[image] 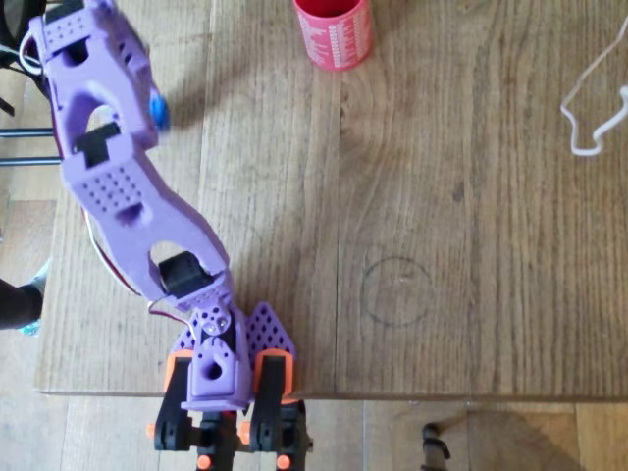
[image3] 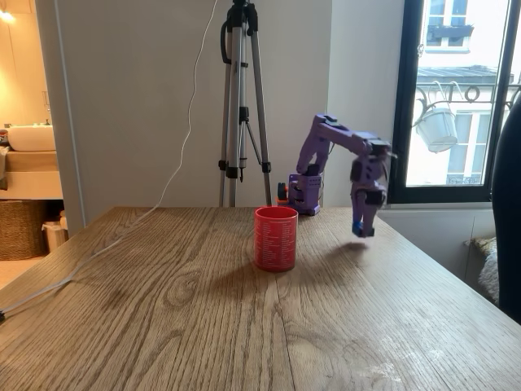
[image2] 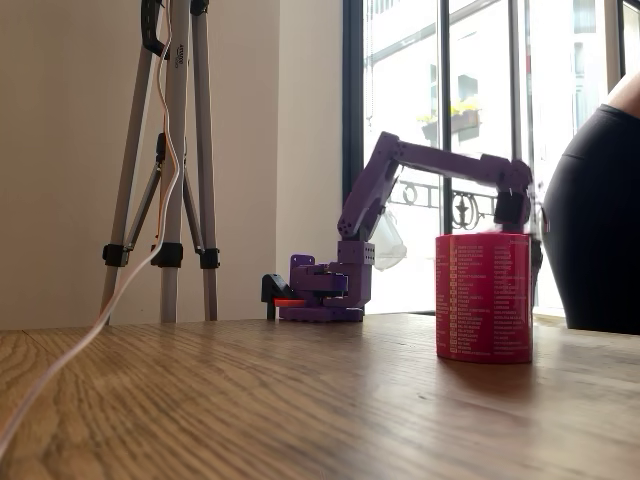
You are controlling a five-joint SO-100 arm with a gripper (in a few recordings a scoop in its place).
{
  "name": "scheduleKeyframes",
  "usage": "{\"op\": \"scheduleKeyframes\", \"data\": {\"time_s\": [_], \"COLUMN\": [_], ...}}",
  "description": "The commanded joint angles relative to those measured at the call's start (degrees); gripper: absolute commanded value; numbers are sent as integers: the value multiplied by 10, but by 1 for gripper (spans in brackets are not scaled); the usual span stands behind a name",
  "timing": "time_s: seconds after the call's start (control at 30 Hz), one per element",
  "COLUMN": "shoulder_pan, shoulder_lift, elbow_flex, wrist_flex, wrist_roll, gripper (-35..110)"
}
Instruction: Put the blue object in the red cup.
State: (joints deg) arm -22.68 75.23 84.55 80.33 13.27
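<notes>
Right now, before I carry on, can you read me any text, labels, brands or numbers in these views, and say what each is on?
Red cup: rows of fine white print cover its side, too small and blurred to read in all three views.
Tripod: a short line of dark lettering runs up one leg, too small to read.
Purple arm, blue object in the gripper, and wooden table: no writing that I can see.

Fine white print in rows covers the side of the red cylindrical cup [image2: 484, 297] standing on the wooden tabletop [image2: 300, 410], but it is too small to read.
</notes>
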Motion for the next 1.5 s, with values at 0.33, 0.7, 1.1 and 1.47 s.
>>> {"op": "scheduleKeyframes", "data": {"time_s": [0.33,0.7,1.1,1.47], "shoulder_pan": [250,440,397,354], "shoulder_lift": [329,230,210,185], "elbow_flex": [40,46,52,77], "wrist_flex": [-215,-337,-310,-396], "wrist_roll": [-321,-403,-442,-479], "gripper": [1,1,1,1]}}
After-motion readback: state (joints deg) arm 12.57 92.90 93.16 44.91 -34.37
